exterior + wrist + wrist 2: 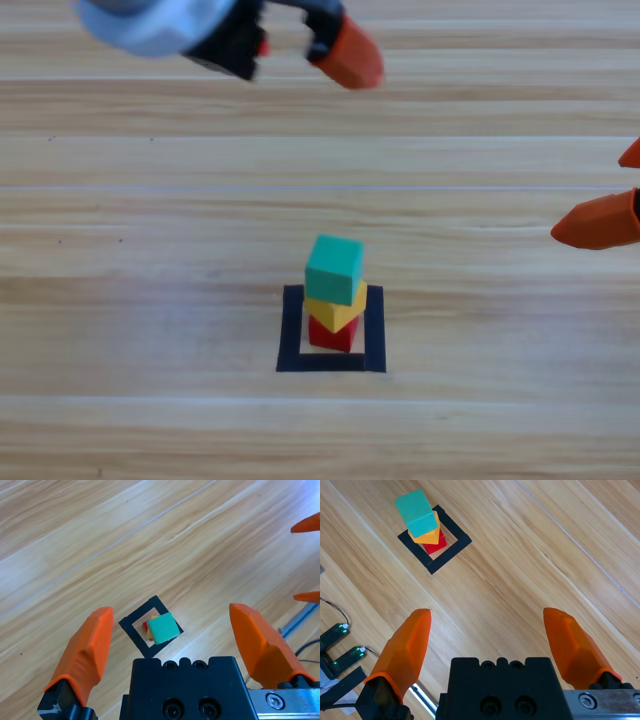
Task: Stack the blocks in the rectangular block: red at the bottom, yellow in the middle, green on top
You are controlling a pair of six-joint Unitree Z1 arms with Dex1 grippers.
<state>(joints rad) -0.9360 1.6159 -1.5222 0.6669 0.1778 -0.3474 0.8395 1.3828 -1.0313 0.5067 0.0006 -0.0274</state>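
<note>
Standing inside the flat black tape-outlined square [291, 330] at 6 o'clock, the small matte red cube [332, 335] carries the yellow cube [333, 310] and teal-green cube [335, 268]. Stacking looks complete. The left pincer [290, 45] at 11 o'clock and right pincer [618, 190] at 3 o'clock gape wide, empty.

Teal-green cube [334, 268], yellow cube [336, 312], red cube [331, 334], black square outline [292, 330], pale striped wooden table [150, 250]
</note>
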